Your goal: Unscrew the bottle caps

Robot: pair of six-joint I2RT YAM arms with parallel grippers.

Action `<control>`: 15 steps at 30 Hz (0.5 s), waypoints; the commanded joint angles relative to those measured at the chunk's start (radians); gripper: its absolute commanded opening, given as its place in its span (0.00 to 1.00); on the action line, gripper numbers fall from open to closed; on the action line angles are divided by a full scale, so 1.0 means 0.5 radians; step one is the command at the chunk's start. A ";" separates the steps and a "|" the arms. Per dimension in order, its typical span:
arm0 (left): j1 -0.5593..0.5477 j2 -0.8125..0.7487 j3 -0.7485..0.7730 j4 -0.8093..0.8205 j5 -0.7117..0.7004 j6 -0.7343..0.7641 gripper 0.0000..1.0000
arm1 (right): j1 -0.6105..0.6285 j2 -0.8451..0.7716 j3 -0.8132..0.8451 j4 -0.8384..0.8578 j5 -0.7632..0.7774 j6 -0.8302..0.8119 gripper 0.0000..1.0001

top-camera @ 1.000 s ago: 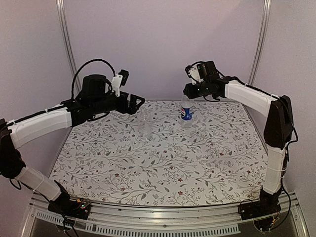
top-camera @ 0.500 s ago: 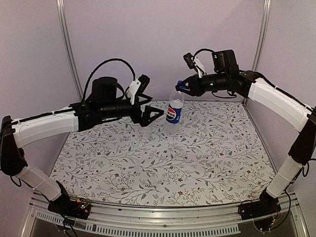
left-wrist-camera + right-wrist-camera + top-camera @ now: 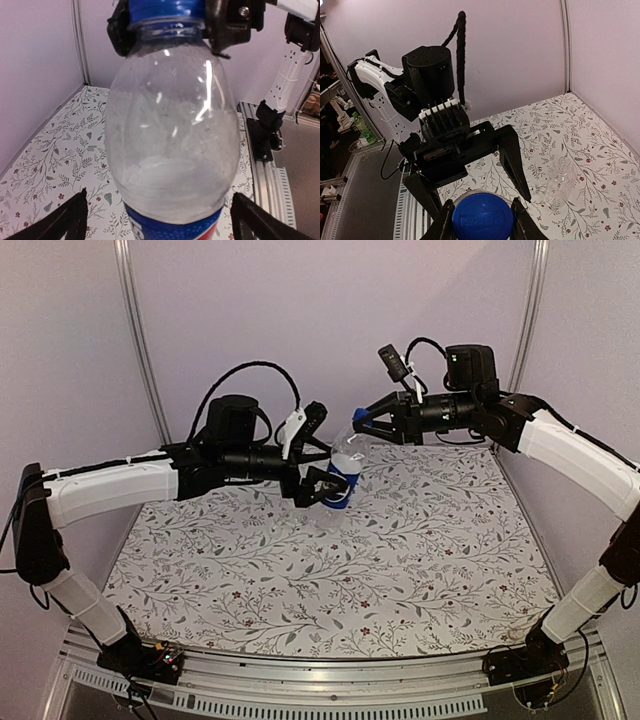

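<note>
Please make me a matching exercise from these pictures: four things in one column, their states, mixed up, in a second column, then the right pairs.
1. Pepsi bottle
2. plain bottle
3. left end effector
4. right end effector

A. shut on the blue cap
B. rests on the table
C. open, flanking a bottle
D. tilted, held by its cap

Pairs: 1-D, 2-B, 3-C, 4-A

1. Pepsi bottle [image 3: 338, 485]: clear; blue label band, touch of red.
2. Cap [image 3: 482, 217] atop it: bright blue.
3. Table cloth [image 3: 420, 570] beneath it: white, grey-green leaf sprigs, small dark-red flowers.
4. Second bottle [image 3: 560, 182] below it: plain clear.
5. Left arm [image 3: 110, 490] and right arm [image 3: 580, 450] flanking it: white shells, black joints.
</note>
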 commanded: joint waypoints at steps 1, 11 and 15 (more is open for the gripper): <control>-0.018 0.077 0.083 -0.020 0.181 -0.030 0.97 | 0.003 -0.054 -0.026 0.142 -0.113 0.029 0.00; -0.020 0.105 0.025 0.123 0.318 -0.109 0.74 | 0.002 -0.031 -0.039 0.209 -0.089 0.105 0.00; -0.018 0.127 0.031 0.132 0.361 -0.117 0.60 | 0.003 -0.024 -0.054 0.237 -0.086 0.129 0.00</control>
